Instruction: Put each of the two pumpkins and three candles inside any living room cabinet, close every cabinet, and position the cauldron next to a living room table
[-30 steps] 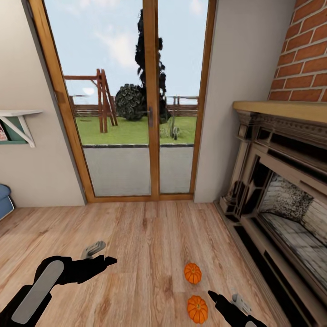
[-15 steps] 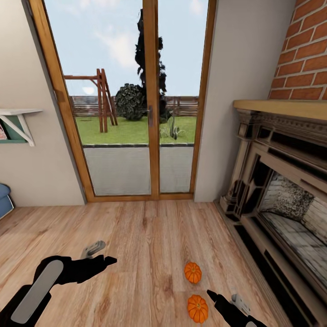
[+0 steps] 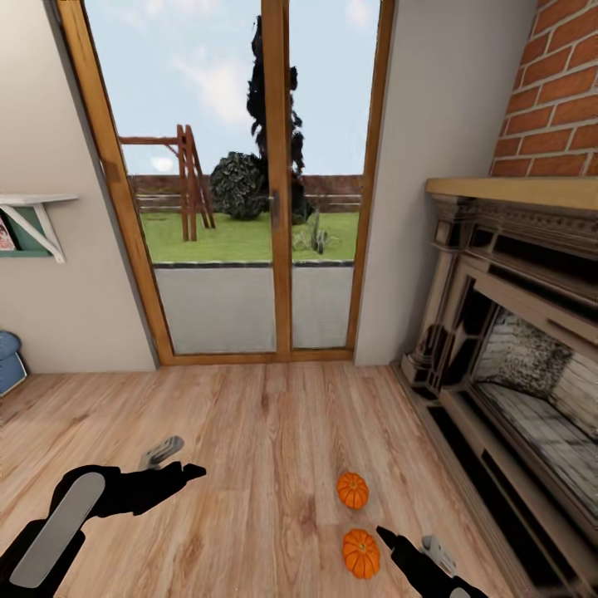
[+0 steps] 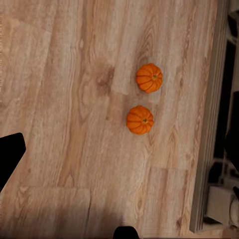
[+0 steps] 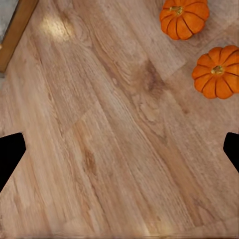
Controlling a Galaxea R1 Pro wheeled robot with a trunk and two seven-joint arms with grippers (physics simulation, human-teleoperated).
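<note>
Two orange ribbed pumpkins lie close together on the wooden floor, one [image 3: 353,490] a little farther from me than the other [image 3: 361,553]. My right gripper [image 3: 411,544] hovers open just right of the nearer pumpkin, with both pumpkins [image 5: 184,17] [image 5: 217,71] off to one side of its wide-spread fingers. My left gripper [image 3: 184,457] is open over bare floor well to the left; its camera looks down on both pumpkins [image 4: 149,77] [image 4: 139,120]. The candles, cabinet, cauldron and table are out of view.
A stone fireplace [image 3: 498,357] with a brick chimney [image 3: 556,83] runs along the right, close to the pumpkins. Wood-framed glass doors [image 3: 274,208] stand ahead. A wall shelf [image 3: 33,216] and a blue object [image 3: 8,361] sit at the far left.
The whole view has shifted slightly, so the camera moved. The pumpkins stay on the floor. The left arm sits a bit higher in the picture; both grippers remain open.
</note>
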